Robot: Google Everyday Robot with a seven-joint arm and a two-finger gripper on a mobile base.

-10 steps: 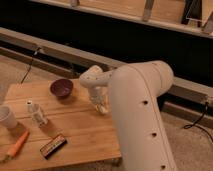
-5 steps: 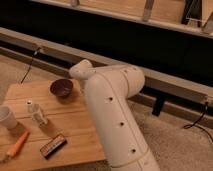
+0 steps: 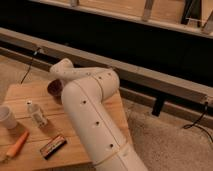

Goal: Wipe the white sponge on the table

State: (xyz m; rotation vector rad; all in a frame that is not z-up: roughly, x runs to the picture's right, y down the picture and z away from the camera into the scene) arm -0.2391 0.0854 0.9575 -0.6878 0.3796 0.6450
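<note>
The white sponge lies out of sight behind the smooth cream arm [image 3: 92, 115] at frame centre; the tool, also hidden there, is closed. Plank-wood worktop [image 3: 25, 95] carries a dark round bowl [image 3: 53, 89], left.

1. Arm [image 3: 92, 115] lies across table [image 3: 25, 95] centre & right side, blocks passage there
2. Gripper hidden behind arm, near dark bowl [image 3: 54, 88] at far edge
3. Left: cup [image 3: 7, 117], bottle [image 3: 36, 114], orange stick [image 3: 17, 145], dark bar [image 3: 53, 146]; bare wood btw them
</note>
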